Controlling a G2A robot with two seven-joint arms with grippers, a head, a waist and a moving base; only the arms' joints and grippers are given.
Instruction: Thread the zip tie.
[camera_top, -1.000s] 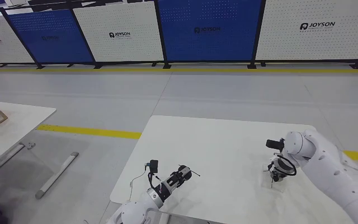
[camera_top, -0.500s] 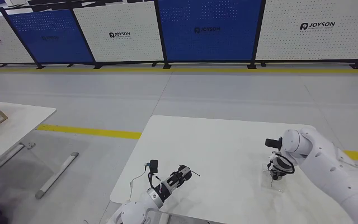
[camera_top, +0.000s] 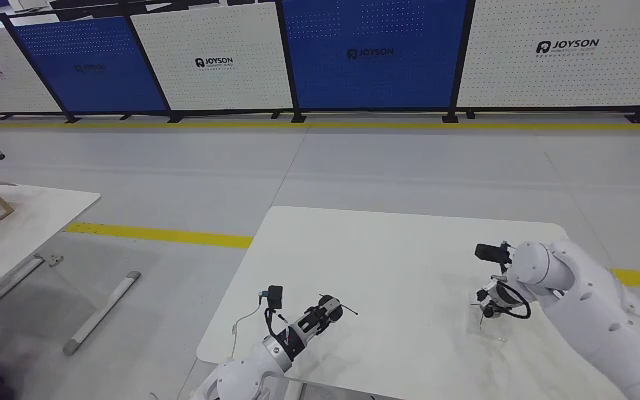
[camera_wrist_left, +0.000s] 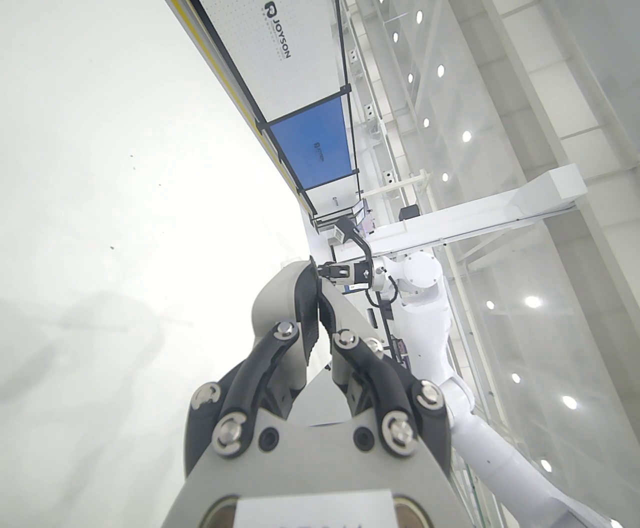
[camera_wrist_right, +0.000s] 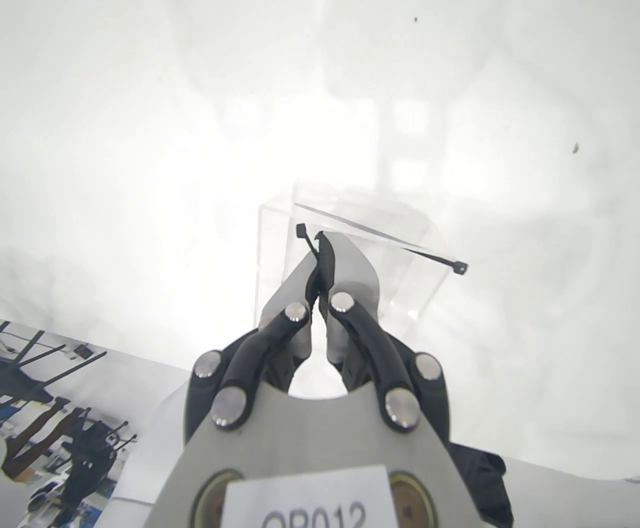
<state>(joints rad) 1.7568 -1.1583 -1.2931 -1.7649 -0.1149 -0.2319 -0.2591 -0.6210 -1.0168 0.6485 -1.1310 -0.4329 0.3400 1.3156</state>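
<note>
Thin black zip tie (camera_wrist_right: 306, 237) pinched, second zip tie (camera_wrist_right: 380, 236) lying loose
Your right gripper (camera_wrist_right: 320, 240) clamps the first one, square head poking past the tips. The second lies slanted across the clear box (camera_wrist_right: 272, 260) top, head hanging just past its edge.

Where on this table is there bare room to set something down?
The wide middle of the table, between the left tool and the right tool, is bare, as is the far strip. Crowded at the right: that tool holds a zip tie at the clear box.
</note>
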